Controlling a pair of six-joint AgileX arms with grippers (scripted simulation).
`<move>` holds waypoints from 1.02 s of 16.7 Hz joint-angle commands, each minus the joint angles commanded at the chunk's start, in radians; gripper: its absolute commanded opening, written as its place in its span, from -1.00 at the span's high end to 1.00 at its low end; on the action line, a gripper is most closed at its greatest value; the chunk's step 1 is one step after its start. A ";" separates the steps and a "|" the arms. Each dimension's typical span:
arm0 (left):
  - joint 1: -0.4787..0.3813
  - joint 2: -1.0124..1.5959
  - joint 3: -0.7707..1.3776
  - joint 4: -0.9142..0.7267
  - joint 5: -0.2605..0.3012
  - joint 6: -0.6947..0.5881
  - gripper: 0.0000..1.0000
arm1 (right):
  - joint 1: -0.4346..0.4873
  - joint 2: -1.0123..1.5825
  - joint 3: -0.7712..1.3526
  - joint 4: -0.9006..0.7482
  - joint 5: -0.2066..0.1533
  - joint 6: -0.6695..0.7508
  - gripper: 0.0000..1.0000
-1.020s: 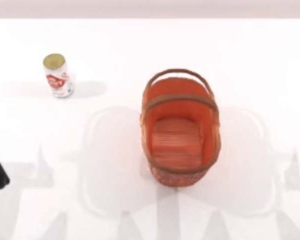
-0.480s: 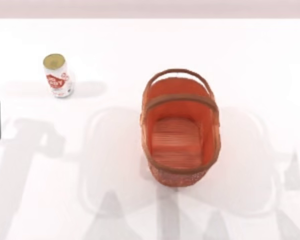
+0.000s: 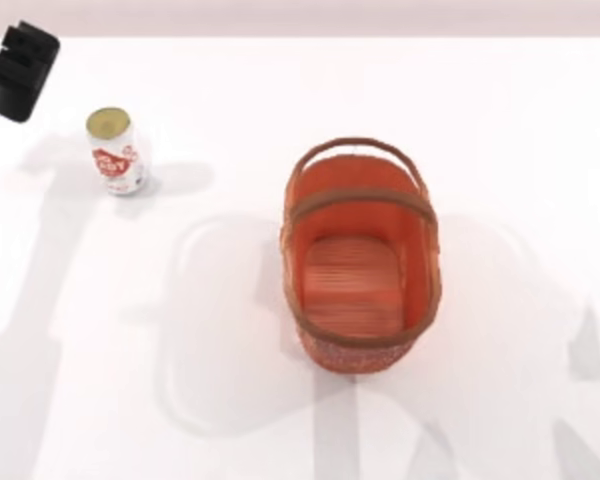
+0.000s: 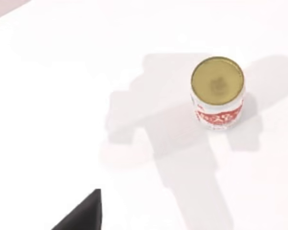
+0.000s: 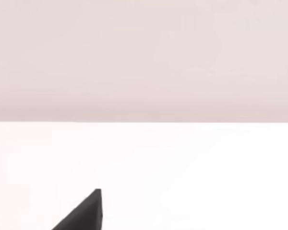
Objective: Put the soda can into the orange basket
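In the top view, the soda can (image 3: 116, 151) stood upright on the white counter (image 3: 230, 100) toward its far left, well apart from the orange basket (image 3: 360, 268), which sat near the middle with its brown handle arched across the opening and its slatted floor bare. The left claw (image 3: 20, 57) appeared as a dark block at the far left corner, near the can but not touching it, up and to the left of it in this view; whether its fingers were spread or closed could not be told from here. The right arm did not appear in this view. In the left wrist view, the can (image 4: 217, 93) was seen from above, its dull gold top facing the camera and red markings showing on its silver-white side, standing alone on the counter (image 4: 62, 96) with a soft shadow stretching beside it. Only 1 dark sliver of the left claw (image 4: 84, 215) showed at the picture's edge, apart from the can, so its state stayed unclear. In the right wrist view, 1 dark wedge of the right claw (image 5: 84, 215) showed over bare counter (image 5: 182, 167) with a pale pinkish wall (image 5: 144, 57) behind, and its fingers could not be judged.
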 joint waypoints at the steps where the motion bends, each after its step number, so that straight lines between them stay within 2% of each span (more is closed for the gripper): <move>1: -0.004 0.102 0.101 -0.057 0.002 0.028 -1.00 | 0.000 0.000 0.000 0.000 0.000 0.000 -1.00; 6: -0.021 0.574 0.569 -0.323 0.011 0.156 -1.00 | 0.000 0.000 0.000 0.000 0.000 0.000 -1.00; 10: -0.029 0.870 0.858 -0.489 0.014 0.234 -1.00 | 0.000 0.000 0.000 0.000 0.000 0.000 -1.00; 14: -0.033 1.047 1.026 -0.588 0.014 0.279 -1.00 | 0.000 0.000 0.000 0.000 0.000 0.000 -1.00; 17: -0.034 1.079 1.055 -0.606 0.014 0.287 -1.00 | 0.000 0.000 0.000 0.000 0.000 0.000 -1.00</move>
